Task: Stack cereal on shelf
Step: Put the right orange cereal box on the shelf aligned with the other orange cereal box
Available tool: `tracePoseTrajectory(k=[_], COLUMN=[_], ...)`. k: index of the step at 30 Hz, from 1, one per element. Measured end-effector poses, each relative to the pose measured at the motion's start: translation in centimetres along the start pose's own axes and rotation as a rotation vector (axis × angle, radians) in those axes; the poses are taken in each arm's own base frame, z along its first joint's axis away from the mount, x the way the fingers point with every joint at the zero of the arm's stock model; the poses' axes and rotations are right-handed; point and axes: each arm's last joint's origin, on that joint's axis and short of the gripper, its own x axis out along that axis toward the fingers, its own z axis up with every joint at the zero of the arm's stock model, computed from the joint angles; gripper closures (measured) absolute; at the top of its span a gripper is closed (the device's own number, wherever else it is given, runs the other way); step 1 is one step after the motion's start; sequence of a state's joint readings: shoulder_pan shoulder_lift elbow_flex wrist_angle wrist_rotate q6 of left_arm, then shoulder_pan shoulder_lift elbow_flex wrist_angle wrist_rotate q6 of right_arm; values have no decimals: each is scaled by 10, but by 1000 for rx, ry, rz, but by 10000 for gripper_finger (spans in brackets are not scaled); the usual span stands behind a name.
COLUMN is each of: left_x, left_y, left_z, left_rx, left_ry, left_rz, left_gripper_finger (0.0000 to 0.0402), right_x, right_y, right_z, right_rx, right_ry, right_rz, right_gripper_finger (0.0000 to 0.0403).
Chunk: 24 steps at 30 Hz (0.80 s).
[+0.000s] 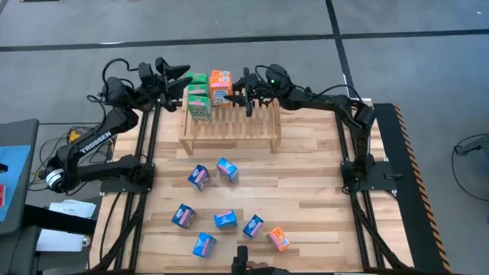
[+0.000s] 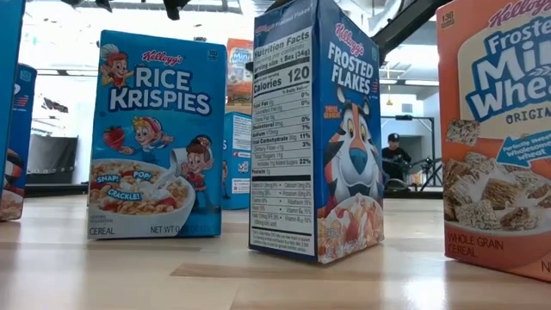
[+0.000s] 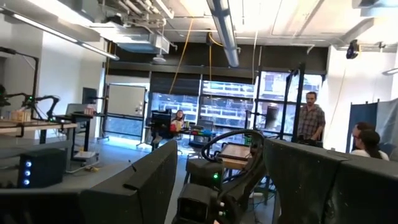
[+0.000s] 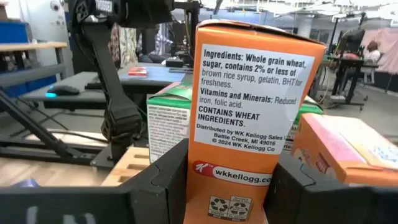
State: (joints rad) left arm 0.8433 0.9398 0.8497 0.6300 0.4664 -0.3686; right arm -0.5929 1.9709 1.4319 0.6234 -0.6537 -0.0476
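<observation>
Seven boxes waiting: small printed cardboard cereal boxes, six mostly blue (image 1: 199, 176) and one orange (image 1: 279, 238), lie scattered on the light wooden desk (image 1: 313, 191) in front of the rack.
Boxes already placed: a few green (image 1: 200, 103) and orange boxes sit together on the left part of the low light-wood slatted shelf (image 1: 229, 126) at the desk's far side.
Step in hand: judged to be setting one more box on the shelf.
Right claw (image 4: 227, 186): reaches over the shelf top and pinches a tall orange cardboard cereal box (image 4: 249, 112) upright between its two dark fingers, close beside the green and orange boxes.
Left claw (image 1: 177, 76): raised at the shelf's left end, fingers spread, holding nothing.
Next move: likely lower the orange box squarely onto the slats beside its neighbours, then spread the fingers without tipping it.
</observation>
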Motion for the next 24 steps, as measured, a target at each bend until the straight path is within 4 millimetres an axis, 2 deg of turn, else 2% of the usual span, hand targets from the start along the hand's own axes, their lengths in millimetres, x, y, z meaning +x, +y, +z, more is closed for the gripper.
tracePoseTrajectory(k=[17, 22, 24], left_x=[0, 0, 0], left_y=[1, 1, 1], left_z=[0, 0, 0], left_rx=[9, 9, 9], left_ry=[2, 2, 2], left_rz=[4, 5, 5], left_gripper_finger=[173, 173, 173], right_x=[-1, 2, 4], right_y=[-1, -4, -5], right_z=[-8, -28, -26], right_rx=[-70, -27, -57], right_ry=[74, 109, 83], right_rz=[-5, -20, -25], right_gripper_finger=[225, 225, 225])
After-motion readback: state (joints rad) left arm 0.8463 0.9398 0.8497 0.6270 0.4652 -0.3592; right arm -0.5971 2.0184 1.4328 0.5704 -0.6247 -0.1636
